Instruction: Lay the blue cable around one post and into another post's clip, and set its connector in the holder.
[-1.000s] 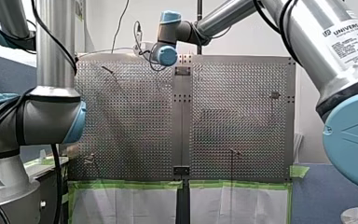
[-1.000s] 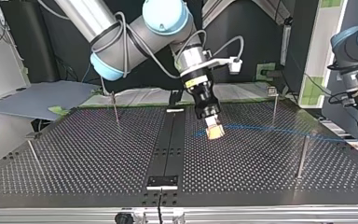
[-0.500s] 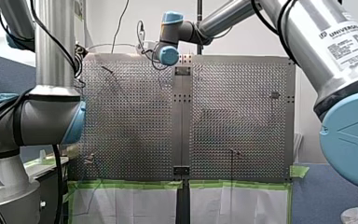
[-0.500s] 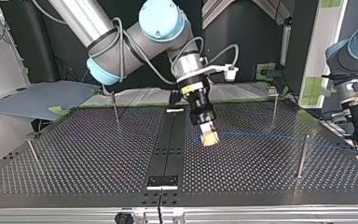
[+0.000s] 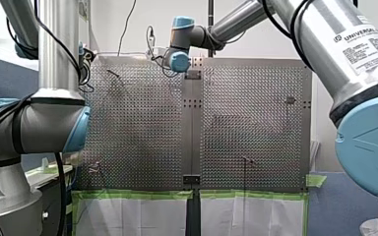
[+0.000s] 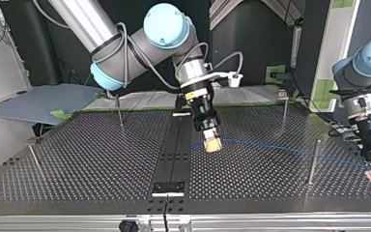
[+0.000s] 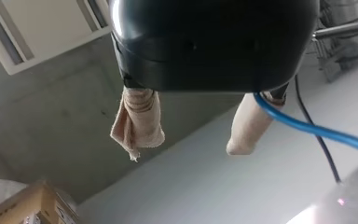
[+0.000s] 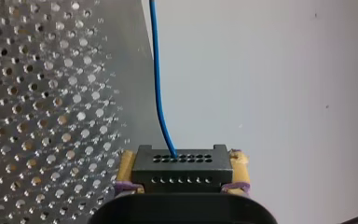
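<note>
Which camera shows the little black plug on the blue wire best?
The right wrist view: the black connector sits close up between my right gripper's yellow pads, the blue cable leaving one of its holes. The top view shows only the pads around it, the left wrist view only cable, the front view nothing of it.

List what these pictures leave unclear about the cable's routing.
- Front view: the blue cable is too thin to see; my right gripper is hidden behind its own wrist.
- Top view: the clips on the posts are too small to tell whether any holds the cable.
- Left wrist view: my left gripper has a black body that hides where the cable runs beside one finger.
</note>
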Available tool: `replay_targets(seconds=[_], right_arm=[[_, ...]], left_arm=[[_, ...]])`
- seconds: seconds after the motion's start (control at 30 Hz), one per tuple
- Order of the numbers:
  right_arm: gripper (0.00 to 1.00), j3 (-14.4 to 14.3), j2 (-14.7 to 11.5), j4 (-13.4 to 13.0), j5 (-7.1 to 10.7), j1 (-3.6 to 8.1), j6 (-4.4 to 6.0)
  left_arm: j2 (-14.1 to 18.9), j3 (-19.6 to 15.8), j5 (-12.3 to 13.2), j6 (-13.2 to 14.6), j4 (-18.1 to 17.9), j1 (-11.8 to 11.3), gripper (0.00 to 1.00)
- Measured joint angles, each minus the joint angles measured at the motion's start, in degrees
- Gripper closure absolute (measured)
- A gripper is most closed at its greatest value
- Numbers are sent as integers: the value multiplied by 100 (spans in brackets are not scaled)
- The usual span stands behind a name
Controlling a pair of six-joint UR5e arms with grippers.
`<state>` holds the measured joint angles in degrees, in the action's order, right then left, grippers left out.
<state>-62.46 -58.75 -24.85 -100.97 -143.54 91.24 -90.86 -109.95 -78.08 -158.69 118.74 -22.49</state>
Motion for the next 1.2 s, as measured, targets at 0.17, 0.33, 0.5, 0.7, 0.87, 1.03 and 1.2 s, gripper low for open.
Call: replay_targets(seconds=[0.17, 0.33, 0.5, 0.7, 0.87, 1.03, 1.2], right_arm=[[100, 0, 84, 49, -76, 71, 15], [100, 0, 253, 65, -107, 139, 25], [100, 0, 363, 87, -169, 186, 26], [100, -9, 407, 248, -247, 237, 27], [100, -15, 481, 493, -318, 299, 7], [100, -146, 568, 781, -568, 355, -7], [100, -415, 490, 705, -856, 407, 98]], left_arm=[[-90, 1, 7, 254, 105, 30, 0], [-218, 2, 27, 472, 196, 86, 0], [-329, 2, 22, 679, 333, 153, 0], [-551, 2, 10, 977, 560, 247, 0], [-639, 0, -32, 1257, 771, 355, 0], [-653, -49, -65, 1364, 884, 464, 0], [-650, -80, -92, 1337, 1011, 558, 0]])
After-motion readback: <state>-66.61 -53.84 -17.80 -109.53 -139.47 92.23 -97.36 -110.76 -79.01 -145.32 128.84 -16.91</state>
